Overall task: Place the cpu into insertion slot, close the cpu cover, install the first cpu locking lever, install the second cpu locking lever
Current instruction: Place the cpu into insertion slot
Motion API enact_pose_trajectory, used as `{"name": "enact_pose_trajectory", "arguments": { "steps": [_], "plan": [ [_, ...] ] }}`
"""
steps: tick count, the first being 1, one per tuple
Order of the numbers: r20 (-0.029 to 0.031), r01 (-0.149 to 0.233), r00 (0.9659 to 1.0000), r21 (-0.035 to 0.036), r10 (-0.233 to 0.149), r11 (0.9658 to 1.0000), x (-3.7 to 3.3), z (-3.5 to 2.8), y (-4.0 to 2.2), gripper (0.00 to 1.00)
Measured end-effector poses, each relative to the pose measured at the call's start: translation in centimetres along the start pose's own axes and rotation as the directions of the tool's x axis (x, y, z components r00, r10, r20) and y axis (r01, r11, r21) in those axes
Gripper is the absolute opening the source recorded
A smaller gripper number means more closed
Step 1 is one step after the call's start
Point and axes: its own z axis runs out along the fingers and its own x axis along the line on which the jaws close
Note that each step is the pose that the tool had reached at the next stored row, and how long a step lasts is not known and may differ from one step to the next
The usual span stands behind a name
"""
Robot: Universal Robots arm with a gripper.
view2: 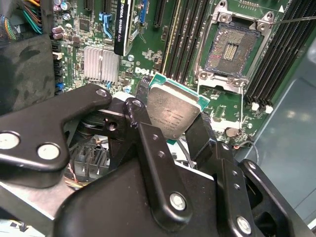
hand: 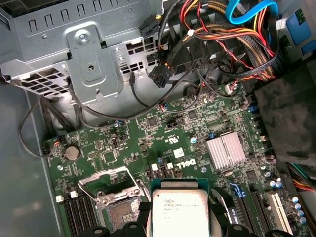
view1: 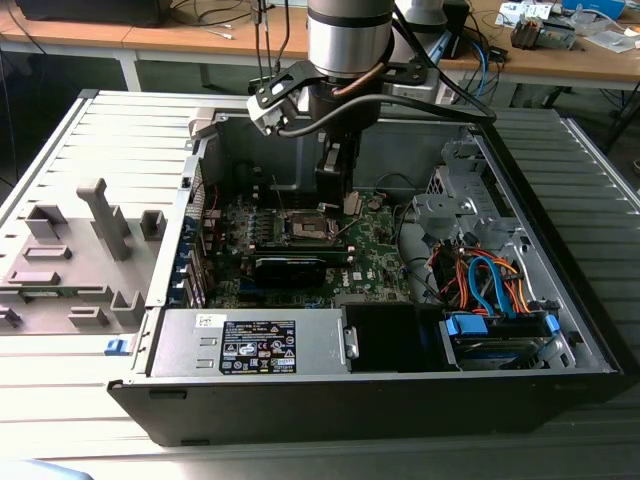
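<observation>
Found the black two-fingered gripper [view2: 170, 121] part open on the small flat square cpu with silvery-grey metal top and green edge [view2: 173, 111], pinching it by two opposite edges, with a dark finger [view2: 136, 112] on either side. Noted the cpu [hand: 180, 212] carried above the green circuit board [view1: 378, 252] inside the open black computer case [view1: 300, 405], touching no surface. Cannot tell whether level.

In the exterior view, located the gripper [view1: 338, 190] low within the case. Placed it just beside the small square insertion slot with dark centre and silvery rim [view1: 308, 228], toward the exterior view's right of it, not over it.

Found the insertion slot [view2: 232, 49] bare, with its contact field exposed and no chip inside. Took the thin square silvery cpu cover frame with cut-out window [hand: 109, 182] for lifted off the slot [hand: 121, 215]; cannot confirm its angle. Noted a thin silvery wire locking lever [view2: 295, 20] lying clear of the slot's corner, apparently unlatched.

Judged the first step in hand: placing the cpu, carried near but not seated. Rated cover and both levers as not yet done.

Judged requirements for seating:
- centring over the slot
- squaring the chip's edges to the rim
- matching corner mark and notches
- keeping level
- lowering without side load

Rated bent contacts the main risk from a skewed or dropped chip.
</observation>
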Motion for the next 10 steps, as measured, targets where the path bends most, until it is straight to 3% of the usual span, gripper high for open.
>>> {"name": "enact_pose_trajectory", "arguments": {
  "steps": [10],
  "plan": [
    [0.0011,-0.012,0.9999,0.0004,0.012,0.9999,0.00,0.02,0.00,0.55]
  ]
}}
